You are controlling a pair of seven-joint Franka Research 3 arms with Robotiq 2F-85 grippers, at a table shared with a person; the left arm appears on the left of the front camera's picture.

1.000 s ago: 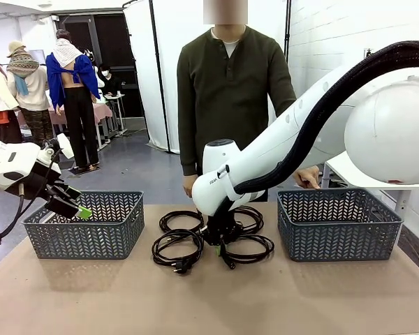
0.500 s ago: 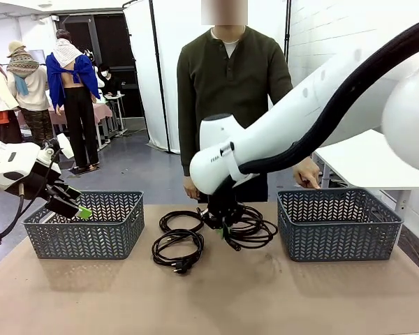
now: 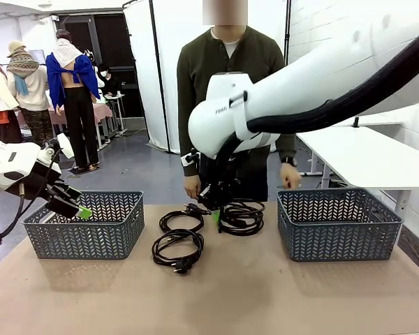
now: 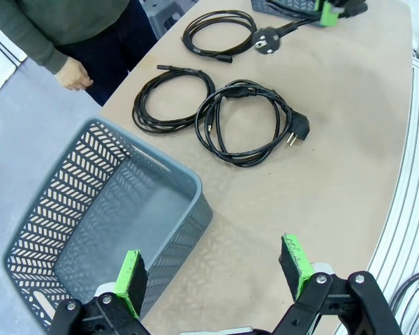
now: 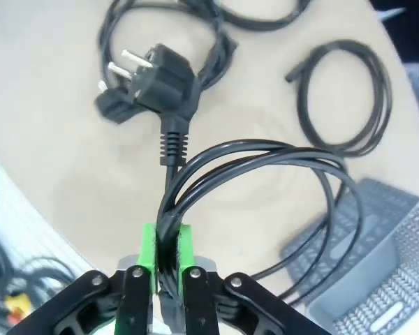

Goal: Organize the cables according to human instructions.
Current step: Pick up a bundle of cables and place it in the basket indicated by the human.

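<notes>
1. Right pincer is clamped on one side of a cable coil, which hangs off the table between the two baskets. Only that side of the bundle is pinched, so loops may slide out and the coil may spill open.
2. Its plug hangs loose. Watch that it does not hook a coil lying below or the rim of the right basket.
3. Person's hand sits just behind that basket, so you risk contact if you swing that way.
4. Left pincer hangs wide and empty above the left basket, too far off to catch a dropped coil.
</notes>
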